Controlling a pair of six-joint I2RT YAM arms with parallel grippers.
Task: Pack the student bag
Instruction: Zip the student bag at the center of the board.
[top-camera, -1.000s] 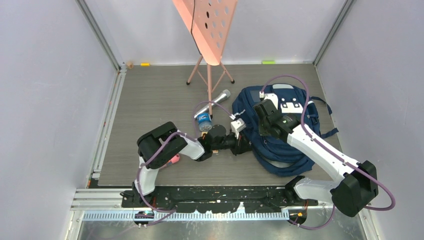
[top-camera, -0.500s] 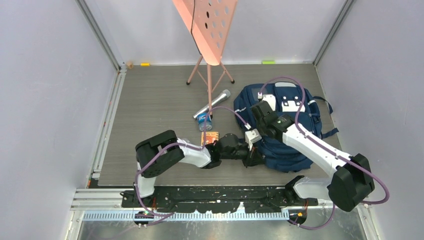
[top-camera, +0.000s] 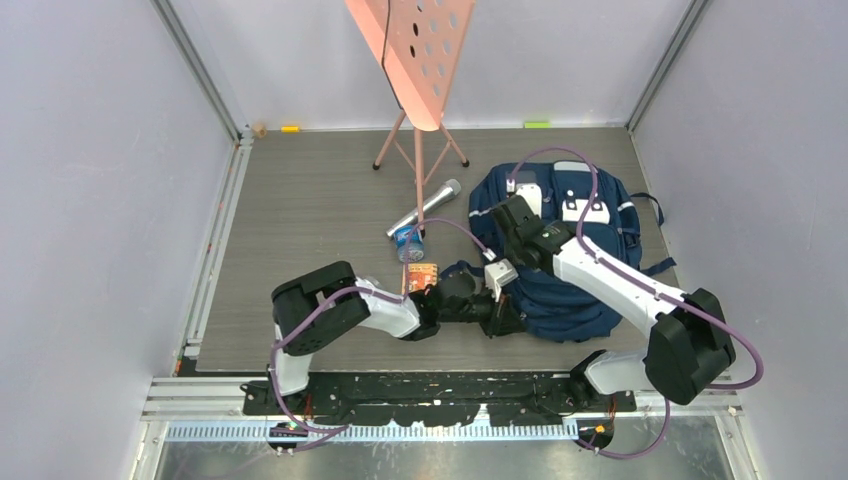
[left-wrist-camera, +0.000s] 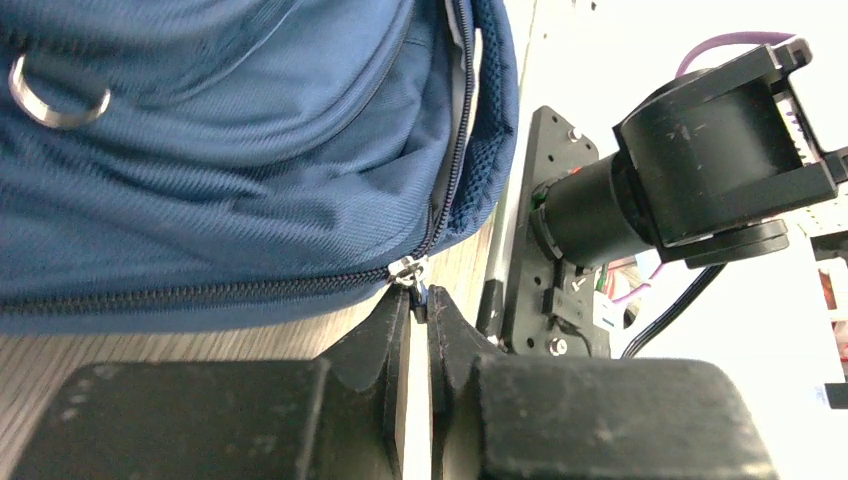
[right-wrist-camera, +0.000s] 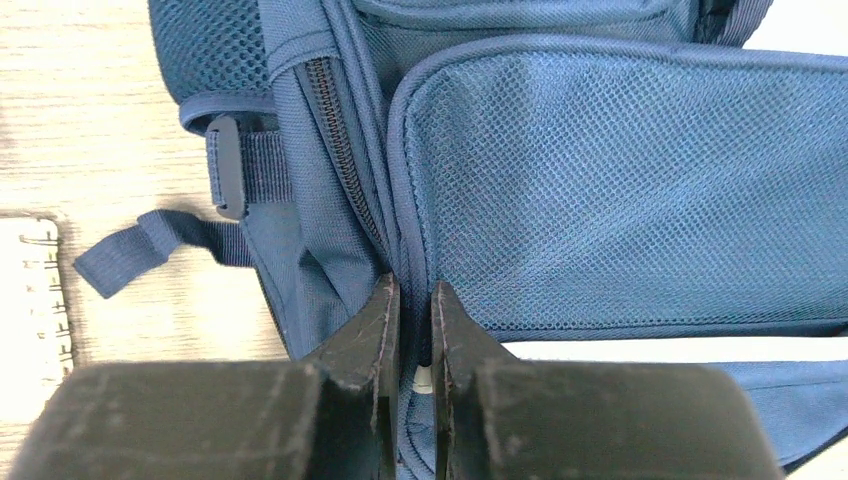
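Note:
The student bag (top-camera: 585, 255) is a navy backpack lying flat at the right of the table. My left gripper (top-camera: 507, 316) is at its near left edge. In the left wrist view that gripper (left-wrist-camera: 419, 297) is shut on the small zipper pull (left-wrist-camera: 412, 271), where the closed zipper (left-wrist-camera: 200, 293) meets the opened part running up the bag (left-wrist-camera: 250, 150). My right gripper (top-camera: 497, 216) is at the bag's far left side. In the right wrist view it (right-wrist-camera: 411, 292) is shut on a fold of bag fabric beside the mesh pocket (right-wrist-camera: 620, 180).
A pink music stand (top-camera: 415, 60) rises at the back, its legs near a silver microphone (top-camera: 430, 205). A blue round can (top-camera: 407, 241) and a small orange booklet (top-camera: 420, 275) lie left of the bag. A loose strap with buckle (right-wrist-camera: 225, 165) hangs off the bag's side.
My left gripper has slid right and nearer along the bag's edge, uncovering the orange booklet. The right gripper has barely moved along the bag's side. Both stayed shut.

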